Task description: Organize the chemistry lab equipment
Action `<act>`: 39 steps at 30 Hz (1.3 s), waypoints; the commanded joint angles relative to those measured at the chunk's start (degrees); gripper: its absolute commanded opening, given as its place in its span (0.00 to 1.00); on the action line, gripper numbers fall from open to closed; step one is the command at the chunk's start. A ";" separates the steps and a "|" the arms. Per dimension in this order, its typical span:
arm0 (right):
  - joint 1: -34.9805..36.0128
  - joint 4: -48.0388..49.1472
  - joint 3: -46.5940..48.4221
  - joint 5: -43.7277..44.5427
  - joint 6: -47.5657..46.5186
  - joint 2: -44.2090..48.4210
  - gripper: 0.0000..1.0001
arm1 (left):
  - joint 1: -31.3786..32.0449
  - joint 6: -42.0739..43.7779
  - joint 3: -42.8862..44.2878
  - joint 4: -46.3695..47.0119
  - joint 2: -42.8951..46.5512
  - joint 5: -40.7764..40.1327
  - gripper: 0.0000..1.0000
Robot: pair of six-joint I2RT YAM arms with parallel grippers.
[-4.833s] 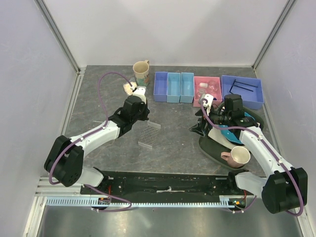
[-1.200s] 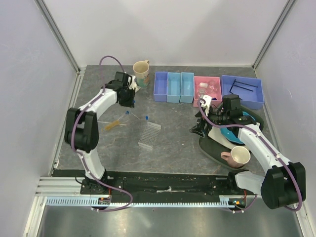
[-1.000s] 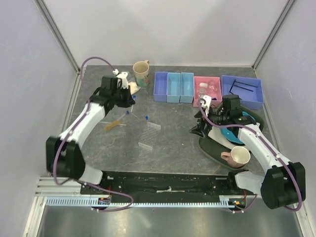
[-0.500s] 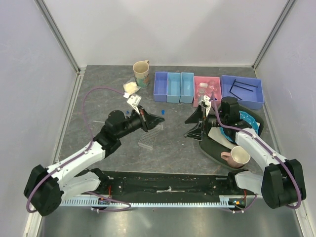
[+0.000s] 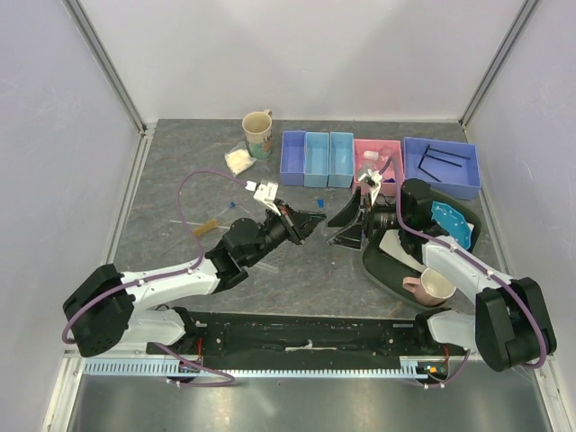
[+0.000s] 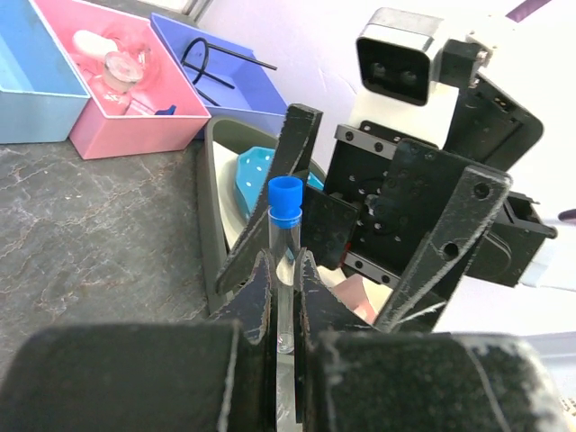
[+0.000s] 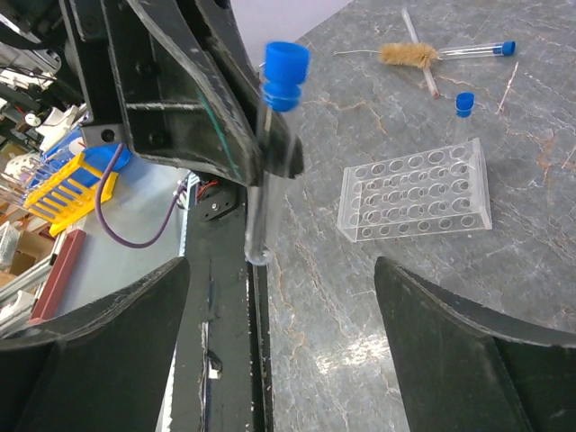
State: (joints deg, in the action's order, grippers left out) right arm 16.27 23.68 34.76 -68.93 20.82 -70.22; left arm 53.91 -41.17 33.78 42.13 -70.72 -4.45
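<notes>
My left gripper (image 6: 284, 263) is shut on a thin clear tube (image 6: 285, 238) with a blue cap, held upright above the table's middle (image 5: 315, 219). My right gripper (image 5: 347, 220) faces it, open wide, fingers (image 7: 90, 346) on both sides and not touching the tube (image 7: 259, 180). The clear tube rack (image 7: 418, 202) lies on the table beyond, mostly hidden under my left arm in the top view. Another capped tube (image 7: 477, 49) lies near a brush (image 7: 409, 54). The powder bag (image 5: 238, 160) sits at the back left. The black wire tripod (image 5: 441, 162) rests in the far right blue bin.
A cream mug (image 5: 258, 133) stands at the back. Four blue bins (image 5: 317, 159) and a pink bin (image 5: 378, 160) with small glassware line the back. At the right, a dark tray (image 5: 378, 256) holds a blue dotted plate (image 5: 447, 220) and a pink mug (image 5: 432, 286).
My left arm swung from the back left by the powder bag to the table's middle, carrying the tube. My right gripper lifted and turned left to face it.
</notes>
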 commanded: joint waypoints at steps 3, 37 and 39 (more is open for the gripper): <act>0.78 5.50 -0.31 0.55 4.23 0.08 0.80 | 1.46 -1.37 3.22 5.86 -2.32 -6.19 0.02; 1.30 -36.95 9.27 5.29 -41.80 2.27 0.03 | -2.57 -1.64 12.53 -31.39 5.15 4.16 0.96; 1.83 -38.09 9.36 5.55 -43.31 2.36 0.03 | -3.98 -1.20 14.46 -35.95 5.50 7.33 0.96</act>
State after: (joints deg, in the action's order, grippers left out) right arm 17.21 -7.55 41.98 -64.05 -11.70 -69.54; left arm 52.56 -43.72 43.83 18.87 -67.26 -2.92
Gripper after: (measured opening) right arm 0.208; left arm 0.959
